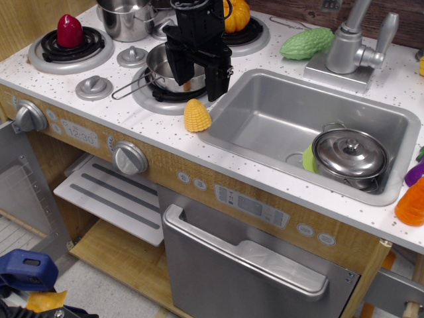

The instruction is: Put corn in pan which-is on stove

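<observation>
White stove (139,126) edge holds corn (197,116) beside the sink (265,156) rim; open, empty end effector (199,83) hangs over the pan (165,69).

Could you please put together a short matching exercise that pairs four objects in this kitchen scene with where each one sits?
Column one:
1. small bumpy yellow corn cob piece
2. small shiny steel saucepan with a thin wire handle
3. lidded round steel pot
4. dark red pepper-shaped toy

Column two:
A. on the front left burner
B. inside the sink basin
C. on the white speckled counter beside the sink's left edge
D. on the front burner, below the black claw

Pairs: 1-C, 2-D, 3-B, 4-A
</observation>
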Available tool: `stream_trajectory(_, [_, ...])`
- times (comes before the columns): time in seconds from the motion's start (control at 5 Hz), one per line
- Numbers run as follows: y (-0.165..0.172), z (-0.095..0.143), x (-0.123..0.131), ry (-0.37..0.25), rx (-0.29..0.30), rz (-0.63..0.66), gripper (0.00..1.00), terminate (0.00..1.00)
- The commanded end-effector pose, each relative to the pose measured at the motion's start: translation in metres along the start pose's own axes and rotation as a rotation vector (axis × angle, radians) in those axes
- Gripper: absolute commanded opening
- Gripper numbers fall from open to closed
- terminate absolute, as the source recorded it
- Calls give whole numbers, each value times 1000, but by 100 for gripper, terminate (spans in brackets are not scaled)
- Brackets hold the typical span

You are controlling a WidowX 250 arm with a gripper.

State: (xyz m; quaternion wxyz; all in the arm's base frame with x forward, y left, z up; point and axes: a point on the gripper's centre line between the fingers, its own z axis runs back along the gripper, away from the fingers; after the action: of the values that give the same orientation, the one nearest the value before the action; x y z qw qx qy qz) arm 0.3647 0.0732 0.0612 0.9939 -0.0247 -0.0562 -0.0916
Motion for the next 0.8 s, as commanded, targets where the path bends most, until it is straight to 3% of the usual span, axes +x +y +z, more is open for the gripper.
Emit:
stream_trajectory(0.0, [0, 0, 0, 0, 0, 0, 100, 0])
stream_trajectory(0.6, [6, -9, 0, -36, -9, -19, 100, 0])
